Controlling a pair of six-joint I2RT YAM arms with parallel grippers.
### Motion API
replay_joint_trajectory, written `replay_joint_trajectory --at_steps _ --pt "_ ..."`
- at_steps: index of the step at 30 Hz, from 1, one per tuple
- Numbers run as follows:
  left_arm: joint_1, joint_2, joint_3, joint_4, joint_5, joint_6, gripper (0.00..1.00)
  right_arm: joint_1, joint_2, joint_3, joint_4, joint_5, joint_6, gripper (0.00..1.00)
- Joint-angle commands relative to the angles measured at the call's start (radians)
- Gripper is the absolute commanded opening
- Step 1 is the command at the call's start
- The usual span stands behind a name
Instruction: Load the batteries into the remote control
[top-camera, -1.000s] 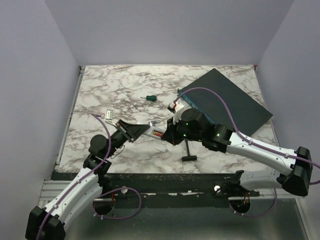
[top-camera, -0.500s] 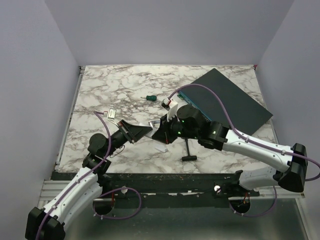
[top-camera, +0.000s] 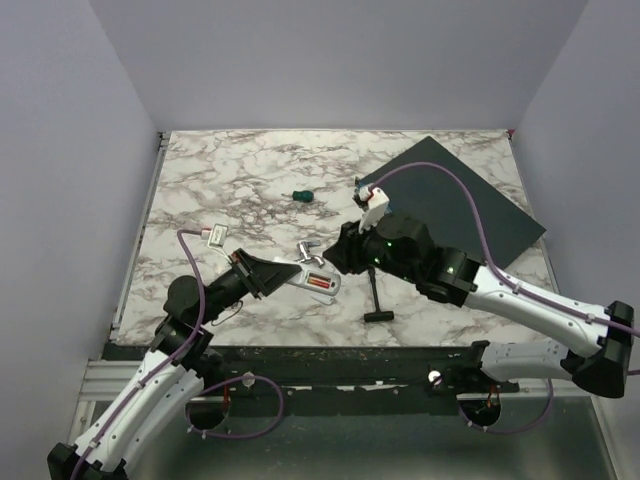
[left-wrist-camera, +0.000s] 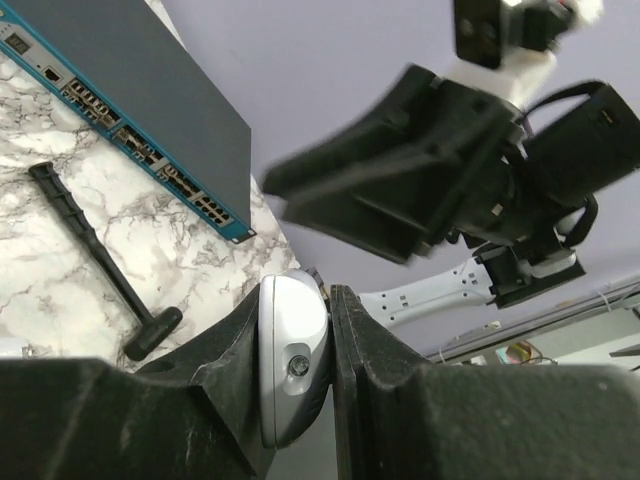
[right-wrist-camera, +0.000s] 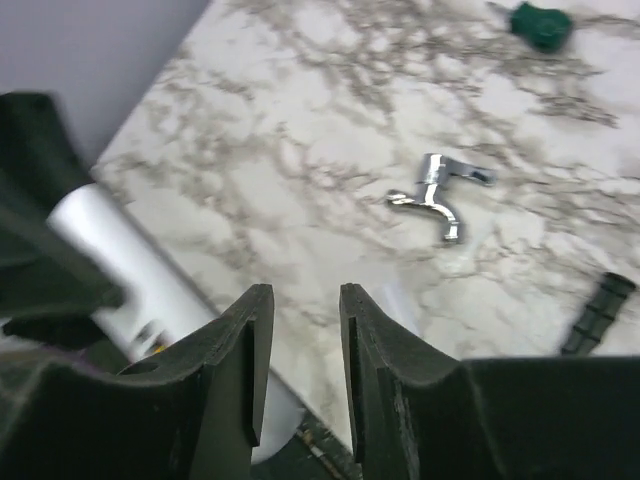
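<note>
Left wrist view: the left pincer (left-wrist-camera: 297, 330) is pinching the remote control (left-wrist-camera: 292, 365) by its flat front and back faces, the white body wedged edge-on between the two dark fingers. From above, the remote juts out of that grip toward the middle of the frame with its back facing up. Two orange-red batteries appear to lie in the open bay, though the picture is too small to be sure they are seated. The remote's free end hangs well above the worktop (top-camera: 200, 180).

The right pincer (top-camera: 345, 252) hovers just to the right of the remote. Its fingers are slightly spread with nothing between them, and marble and the remote's white end show through the gap. A bent silver metal piece (right-wrist-camera: 437, 195) lies just above the remote in the overhead frame. A black T-handled tool (top-camera: 375, 300) sits to the lower right and a green screwdriver (top-camera: 301, 196) farther up. A dark teal box (top-camera: 455, 205) fills the upper right.

The risks come from the one-ended hold. A push from the right fingers could lever the remote out of the left grip or tip it, and a loose battery could then roll out. The two pincers are also close enough to knock together. Both batteries are in view.
</note>
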Motion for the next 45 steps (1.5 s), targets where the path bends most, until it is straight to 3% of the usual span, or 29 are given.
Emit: replay_joint_trajectory --at_steps 1,5,9,18,23,32,34,35,37,45 --pt "-0.006 -0.067 0.023 -0.141 -0.030 0.023 0.00 -0.068 0.141 0.069 -0.143 0.257 0.024 0.42" --pt "-0.005 -0.133 0.022 -0.232 -0.057 0.032 0.00 -0.247 0.272 0.106 -0.139 0.225 0.072 0.53" --pt "-0.004 -0.191 0.023 -0.299 -0.061 0.029 0.00 -0.314 0.427 0.169 -0.112 0.308 0.158 0.61" --pt "-0.002 -0.260 0.044 -0.414 -0.041 0.038 0.00 -0.317 0.722 0.382 -0.112 0.469 0.351 0.78" --pt "0.000 -0.266 0.073 -0.437 -0.025 0.043 0.00 -0.318 0.870 0.522 -0.160 0.597 0.446 0.81" --pt "0.001 -0.281 0.175 -0.578 -0.032 0.137 0.00 -0.319 1.181 0.921 -0.499 0.758 0.677 0.83" --pt "0.001 -0.286 0.196 -0.615 -0.048 0.159 0.00 -0.320 1.229 0.983 -0.551 0.775 0.724 0.85" --pt "0.001 -0.288 0.201 -0.625 -0.051 0.163 0.00 -0.320 1.250 1.004 -0.570 0.777 0.747 0.93" --pt "0.001 -0.292 0.207 -0.625 -0.045 0.162 0.00 -0.320 1.278 1.035 -0.584 0.787 0.761 0.98" --pt "0.001 -0.302 0.195 -0.612 -0.034 0.133 0.00 -0.321 1.304 1.056 -0.602 0.850 0.794 1.00"
